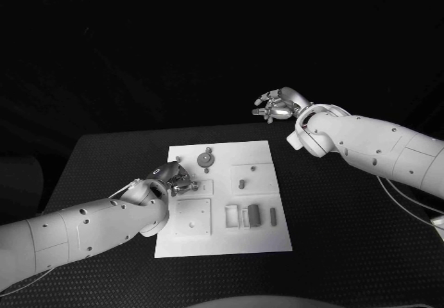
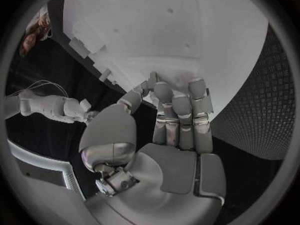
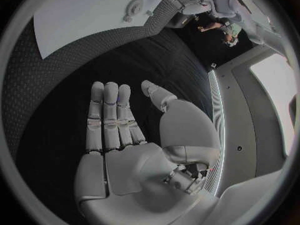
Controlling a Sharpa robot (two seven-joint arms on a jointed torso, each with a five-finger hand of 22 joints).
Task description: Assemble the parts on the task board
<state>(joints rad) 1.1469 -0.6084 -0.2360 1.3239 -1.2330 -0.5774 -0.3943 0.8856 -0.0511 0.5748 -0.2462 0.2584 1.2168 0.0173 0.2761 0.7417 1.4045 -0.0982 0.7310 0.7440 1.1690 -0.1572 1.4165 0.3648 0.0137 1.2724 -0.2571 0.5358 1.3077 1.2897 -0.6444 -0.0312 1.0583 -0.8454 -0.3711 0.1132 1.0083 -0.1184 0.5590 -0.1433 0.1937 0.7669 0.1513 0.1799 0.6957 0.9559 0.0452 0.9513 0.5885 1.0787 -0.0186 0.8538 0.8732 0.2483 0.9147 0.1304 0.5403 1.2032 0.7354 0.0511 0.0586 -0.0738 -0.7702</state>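
Left hand works at the left edge of the task board, fingertips down on the white plate beside a small square recess. The left wrist view shows its fingers pressed close together against the board; whether a part sits beneath them cannot be told, so its hold is uncertain. This posture suits seating or pressing a piece into its slot.

Right hand is raised well apart from the board, beyond the table's far right corner, holding nothing, with fingers extended and slightly apart. Parked there, it leaves the working area unobstructed.

Grey parts lie on the board: a round part near the far edge and a thick cylinder and a thin rod lying flat toward the near right corner. Assembly appears to be at an early stage.
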